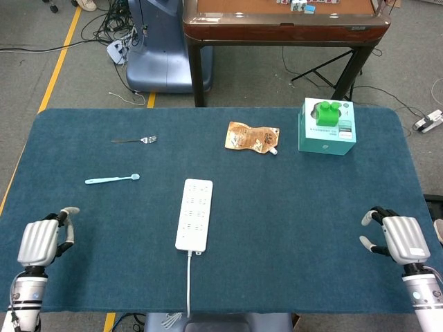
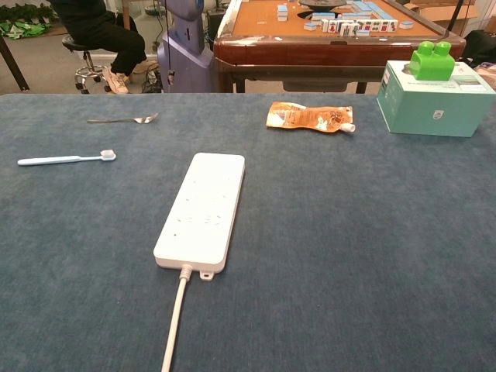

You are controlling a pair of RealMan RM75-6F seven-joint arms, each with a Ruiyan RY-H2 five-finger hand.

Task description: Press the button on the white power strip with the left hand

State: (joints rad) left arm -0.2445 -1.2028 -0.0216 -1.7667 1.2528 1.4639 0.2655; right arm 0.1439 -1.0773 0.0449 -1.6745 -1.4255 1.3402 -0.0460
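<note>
The white power strip (image 1: 194, 214) lies lengthwise in the middle of the blue table, its cord running off the near edge; the chest view shows the power strip (image 2: 203, 209) with nothing touching it. My left hand (image 1: 41, 241) hovers at the near left corner of the table, well left of the strip. It holds nothing, one finger sticking forward and the others curled in. My right hand (image 1: 398, 237) hovers at the near right edge, empty, fingers loosely apart. Neither hand shows in the chest view.
A light blue toothbrush (image 1: 111, 179) and a fork (image 1: 134, 140) lie at the left. An orange pouch (image 1: 252, 137) and a teal box with a green block on top (image 1: 327, 125) sit at the back. A wooden table (image 1: 284, 21) stands beyond.
</note>
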